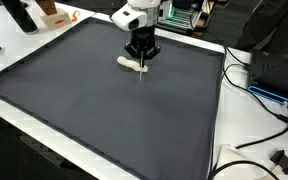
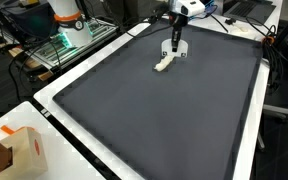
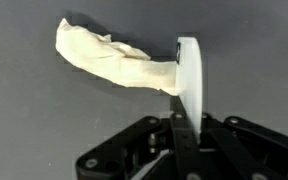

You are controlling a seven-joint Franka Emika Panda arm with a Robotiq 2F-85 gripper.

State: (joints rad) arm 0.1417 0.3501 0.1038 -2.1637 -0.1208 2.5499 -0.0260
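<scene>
Near one tabletop [image 1: 104, 120] edge, a doughy lump is being touched by a white tool [image 3: 188, 70] clamped in the gripper [image 3: 186, 132], a steady push seemingly being needed.

A dark grey rubbery mat [image 1: 114, 120] covers nearly all of the white desk [image 1: 229, 130], leaving a pale border along its edges. In an exterior view, a tan cardboard box with a red mark [image 2: 24, 150] sits at the near corner. A green-lit metal rack [image 2: 64, 42] stands beyond the long edge. Loose black cables [image 1: 252, 78] and a thin blue cable [image 1: 274, 97] trail off the side edge, and a small black plug [image 1: 281, 158] lies by the near corner.
</scene>
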